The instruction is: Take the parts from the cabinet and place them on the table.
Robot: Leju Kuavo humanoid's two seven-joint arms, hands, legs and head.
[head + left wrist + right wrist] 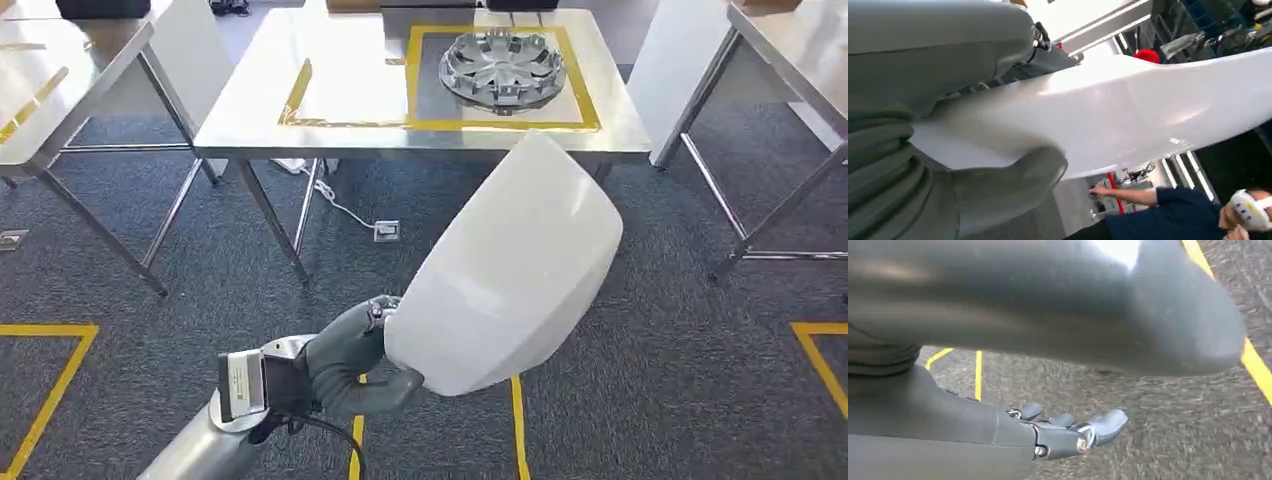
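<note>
Hubcap on table, white panel held

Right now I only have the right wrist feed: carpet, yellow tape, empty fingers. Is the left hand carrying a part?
Observer: Yes. The left hand grips a large white curved part by its edge.
Operator: Is the table ahead?
Observer: Yes, the steel table stands ahead, with a yellow-taped area marked on top.
Operator: Anything already placed?
Observer: A silver wheel cover lies inside the taped square.
Operator: Anyone nearby?
Observer: The left wrist view shows a person in a dark blue top beyond the white part.
</note>
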